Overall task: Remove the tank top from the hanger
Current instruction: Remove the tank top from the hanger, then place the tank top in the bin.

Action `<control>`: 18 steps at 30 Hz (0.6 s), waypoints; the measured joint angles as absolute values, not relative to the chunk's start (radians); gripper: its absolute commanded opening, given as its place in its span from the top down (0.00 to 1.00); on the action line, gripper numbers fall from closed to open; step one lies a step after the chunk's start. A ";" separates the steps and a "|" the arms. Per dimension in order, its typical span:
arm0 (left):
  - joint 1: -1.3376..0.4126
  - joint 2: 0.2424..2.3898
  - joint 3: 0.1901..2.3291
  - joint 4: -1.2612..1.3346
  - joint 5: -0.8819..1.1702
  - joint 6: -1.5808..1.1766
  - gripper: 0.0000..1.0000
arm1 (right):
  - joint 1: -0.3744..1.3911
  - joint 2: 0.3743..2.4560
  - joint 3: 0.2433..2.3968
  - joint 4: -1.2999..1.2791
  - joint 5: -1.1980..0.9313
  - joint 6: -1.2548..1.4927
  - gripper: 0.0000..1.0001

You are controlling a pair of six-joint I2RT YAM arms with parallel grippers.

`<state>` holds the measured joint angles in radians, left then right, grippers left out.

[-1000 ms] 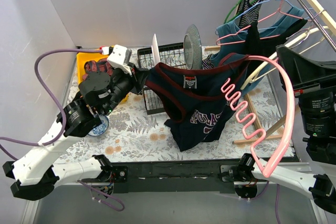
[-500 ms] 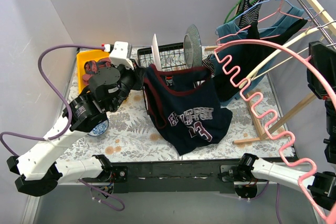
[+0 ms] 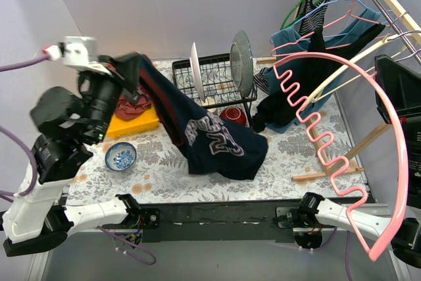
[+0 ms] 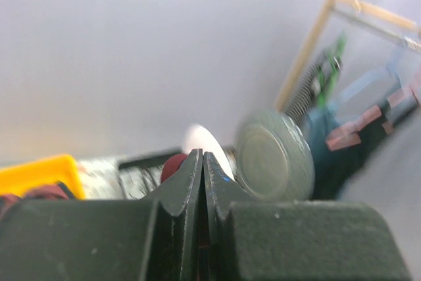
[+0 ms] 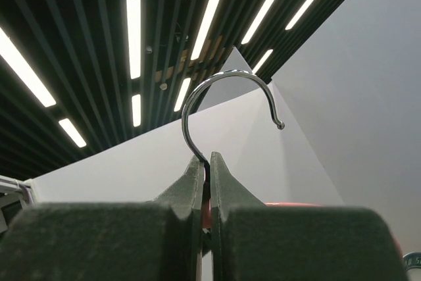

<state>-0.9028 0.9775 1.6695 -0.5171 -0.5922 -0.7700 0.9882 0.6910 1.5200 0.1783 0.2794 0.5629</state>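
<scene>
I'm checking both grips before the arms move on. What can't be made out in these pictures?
- Right gripper: cut off by the right edge in the top view; only its wrist view shows it shut on the hanger.
- Left gripper: its hold on the tank top is hidden by the arm in the top view; wrist view blurred.
- Blue bowl: contents too small, top view.

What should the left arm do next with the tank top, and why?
Probably lower the left gripper and release: the tank top hangs from it, hem on the table, clear of the pink hanger.
</scene>
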 measured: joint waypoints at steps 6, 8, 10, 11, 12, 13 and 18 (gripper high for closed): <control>-0.901 1.043 1.727 -0.262 -0.807 -0.452 1.00 | 0.988 0.686 1.493 0.188 0.290 0.545 0.99; -0.897 1.077 1.650 -0.070 -0.885 -0.273 1.00 | 0.988 0.684 1.483 0.186 0.293 0.543 0.99; -0.857 1.123 1.555 0.172 -0.943 -0.059 1.00 | 0.988 0.678 1.475 0.181 0.298 0.542 0.99; -0.812 1.162 1.544 0.235 -0.955 -0.014 1.00 | 0.988 0.675 1.474 0.178 0.301 0.541 0.99; -0.749 1.208 1.561 0.246 -0.956 -0.003 1.00 | 0.988 0.673 1.473 0.177 0.303 0.540 0.99; -0.678 1.258 1.596 0.212 -0.947 -0.020 1.00 | 0.988 0.669 1.473 0.177 0.306 0.538 0.99; -0.324 1.462 1.845 -0.018 -0.846 -0.233 1.00 | 0.988 0.644 1.472 0.175 0.315 0.524 0.99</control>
<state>-0.3244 1.4624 1.8450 -0.0177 -0.8463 -0.2333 0.9882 0.6441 1.4715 0.1753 0.3153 0.5236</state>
